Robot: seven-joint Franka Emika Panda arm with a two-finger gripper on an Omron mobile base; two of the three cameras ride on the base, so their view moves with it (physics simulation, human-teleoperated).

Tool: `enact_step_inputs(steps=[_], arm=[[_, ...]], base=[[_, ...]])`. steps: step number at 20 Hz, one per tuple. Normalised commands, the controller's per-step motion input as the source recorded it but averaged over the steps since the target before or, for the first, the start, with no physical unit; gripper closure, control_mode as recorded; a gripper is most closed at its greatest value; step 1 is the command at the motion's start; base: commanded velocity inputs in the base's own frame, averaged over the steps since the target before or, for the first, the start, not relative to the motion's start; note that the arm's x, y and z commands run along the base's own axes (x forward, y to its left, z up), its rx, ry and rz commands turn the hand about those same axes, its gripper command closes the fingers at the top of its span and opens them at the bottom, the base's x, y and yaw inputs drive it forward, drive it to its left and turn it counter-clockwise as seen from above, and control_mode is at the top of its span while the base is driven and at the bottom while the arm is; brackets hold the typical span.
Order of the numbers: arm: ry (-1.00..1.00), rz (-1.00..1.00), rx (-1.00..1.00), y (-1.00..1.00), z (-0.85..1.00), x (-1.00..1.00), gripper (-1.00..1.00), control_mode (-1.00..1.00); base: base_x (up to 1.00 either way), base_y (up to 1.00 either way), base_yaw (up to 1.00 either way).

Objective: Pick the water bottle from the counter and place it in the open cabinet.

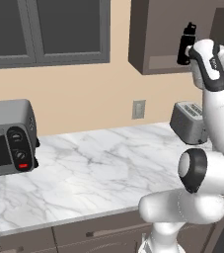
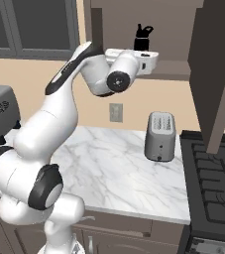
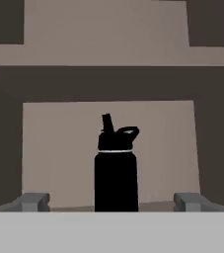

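Black and upright, the water bottle (image 3: 115, 175) stands inside the open cabinet (image 2: 134, 20), on its floor, loop cap at the top. The fingers (image 3: 112, 201) are spread wide, one on each side of the bottle and clear of it, gripping nothing. Below, the marble surface (image 1: 98, 168) carries a toaster (image 2: 160, 136) by the wall and a toaster oven (image 1: 7, 136) at the far left.

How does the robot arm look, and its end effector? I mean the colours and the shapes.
The arm is glossy white, built of rounded tubular segments with bulbous joints. Dark grey to black bands and round caps mark the joints. No cables are visible. The end effector shows two small blocky grey fingertips in the hand view.
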Motion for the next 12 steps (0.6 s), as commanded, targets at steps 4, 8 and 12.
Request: enact_step_inputs(steps=[4, 8, 12], arm=[[0.00, 0.00, -0.11, 0.48, 0.14, -0.99, -1.00, -1.00], [0.00, 0.00, -0.14, 0.57, 0.06, -1.00, -1.00, -1.00], [0.00, 0.00, -0.15, 0.61, 0.01, -1.00, -1.00, -1.00]], base=[[0.00, 0.00, 0.00], [0.00, 0.00, 0.00], [0.00, 0.00, 0.00]])
